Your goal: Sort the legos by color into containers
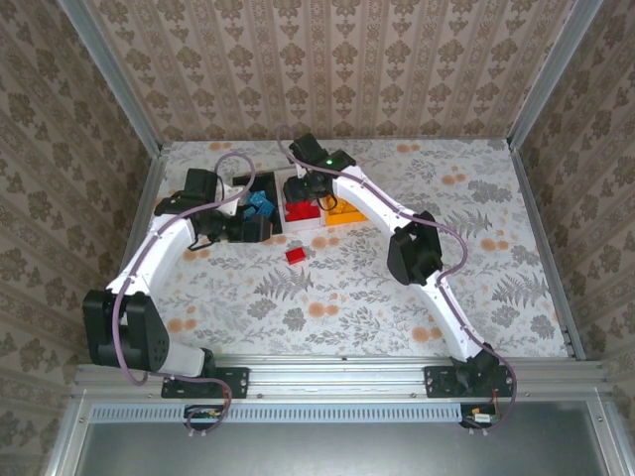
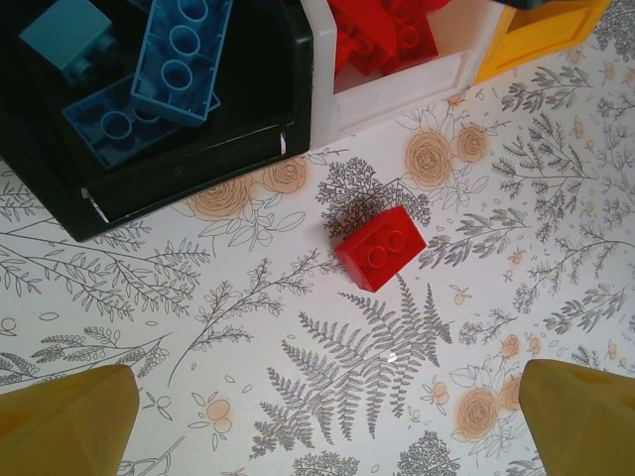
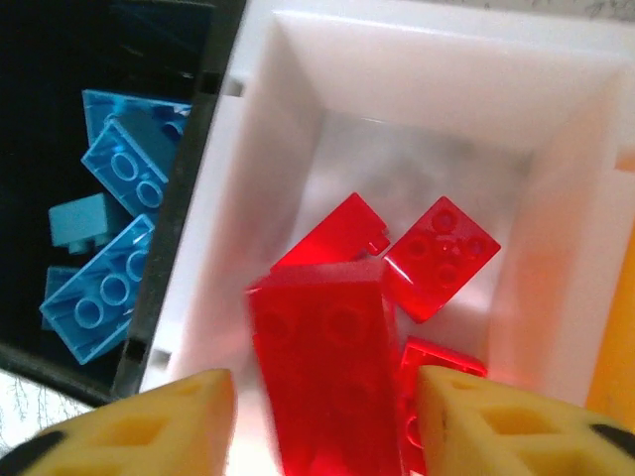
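A small red lego [image 2: 380, 248] lies alone on the floral tabletop [image 1: 295, 255], just in front of the bins. My left gripper [image 2: 327, 416] hovers above and near it, open wide, with nothing between its yellow fingers [image 2: 69, 421]. The black bin [image 2: 248, 109] holds several blue legos [image 2: 179, 55]. Red legos [image 3: 442, 258] lie in the white bin [image 3: 298, 119]. My right gripper [image 3: 325, 416] is over the white bin, open. A large blurred red brick [image 3: 322, 367] sits between its fingers [image 3: 149, 426] with a gap on each side. The orange bin [image 2: 541, 35] is at the right.
The three joined bins [image 1: 303, 203] stand at the back centre of the table. Both arms reach in toward them, the left gripper [image 1: 256, 230] in front and the right gripper [image 1: 301, 188] above. Patterned walls enclose the table on three sides.
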